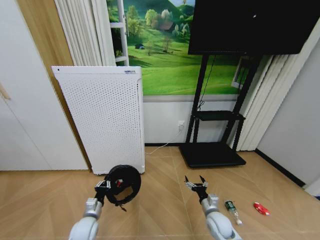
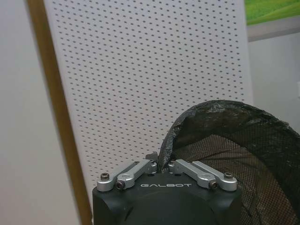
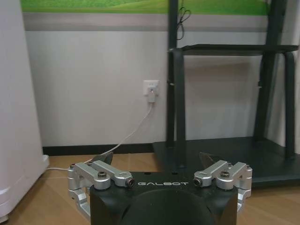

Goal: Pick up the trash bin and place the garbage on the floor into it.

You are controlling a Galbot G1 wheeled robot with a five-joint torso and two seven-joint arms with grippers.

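Two grippers: left gripper (image 1: 105, 187) clamps the trash bin (image 1: 123, 184) rim, right gripper (image 1: 195, 183) fingers spread.

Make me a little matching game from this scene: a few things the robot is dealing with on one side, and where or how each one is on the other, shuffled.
Things:
1. trash bin
2. right gripper
3. bottle
4. red wrapper

States:
A. lying on the floor, farthest to the robot's right
B. open and holding nothing
C. held by its rim in the left gripper, tipped with its opening toward the camera
D. lying on the floor just right of the right arm

Pairs: 1-C, 2-B, 3-D, 4-A
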